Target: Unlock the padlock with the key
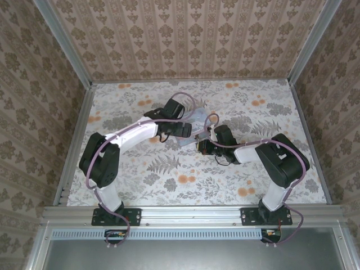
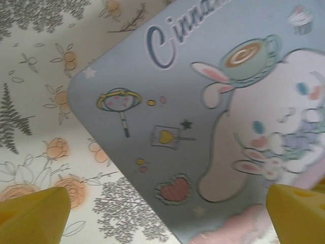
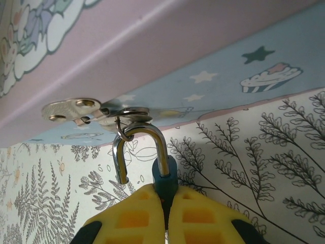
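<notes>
Floral worktop below: right tool pinches the padlock, left tool gapes wide. We'd ease its open shackle off the hasp gently.

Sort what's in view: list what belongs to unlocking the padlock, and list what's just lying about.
Job in hand:
- small teal padlock with a silver shackle, pinched in the right gripper
- pale-blue cartoon-printed tin, whose silver metal latch the padlock hangs from

Lying about:
- floral-patterned table cover, mere background
</notes>
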`<action>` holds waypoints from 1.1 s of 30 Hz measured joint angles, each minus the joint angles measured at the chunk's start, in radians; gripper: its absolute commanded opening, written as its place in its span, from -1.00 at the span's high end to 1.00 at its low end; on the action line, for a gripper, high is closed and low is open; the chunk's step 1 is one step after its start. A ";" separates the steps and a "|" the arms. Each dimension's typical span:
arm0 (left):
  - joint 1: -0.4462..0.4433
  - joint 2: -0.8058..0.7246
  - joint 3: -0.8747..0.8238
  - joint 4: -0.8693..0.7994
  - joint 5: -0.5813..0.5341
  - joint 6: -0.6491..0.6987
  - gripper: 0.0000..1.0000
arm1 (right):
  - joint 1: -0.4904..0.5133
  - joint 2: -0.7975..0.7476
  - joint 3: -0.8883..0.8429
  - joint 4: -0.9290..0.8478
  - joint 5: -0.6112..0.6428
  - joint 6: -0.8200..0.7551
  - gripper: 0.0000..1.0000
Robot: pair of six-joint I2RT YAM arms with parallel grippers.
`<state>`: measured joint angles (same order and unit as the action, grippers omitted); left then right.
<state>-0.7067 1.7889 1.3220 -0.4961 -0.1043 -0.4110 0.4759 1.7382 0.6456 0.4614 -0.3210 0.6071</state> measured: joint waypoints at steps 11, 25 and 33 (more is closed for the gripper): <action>-0.056 0.038 0.040 -0.048 -0.154 0.029 -1.00 | 0.002 -0.024 -0.005 -0.031 0.028 0.067 1.00; -0.092 0.038 0.019 -0.008 -0.185 0.023 -1.00 | 0.004 -0.024 -0.056 0.074 0.034 0.271 1.00; -0.098 0.037 0.006 0.018 -0.188 0.021 -1.00 | 0.006 0.006 -0.074 0.170 0.034 0.376 1.00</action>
<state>-0.8047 1.8263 1.3277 -0.4786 -0.2928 -0.3897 0.4816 1.7447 0.5716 0.6312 -0.2871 0.9829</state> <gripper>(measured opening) 0.999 0.076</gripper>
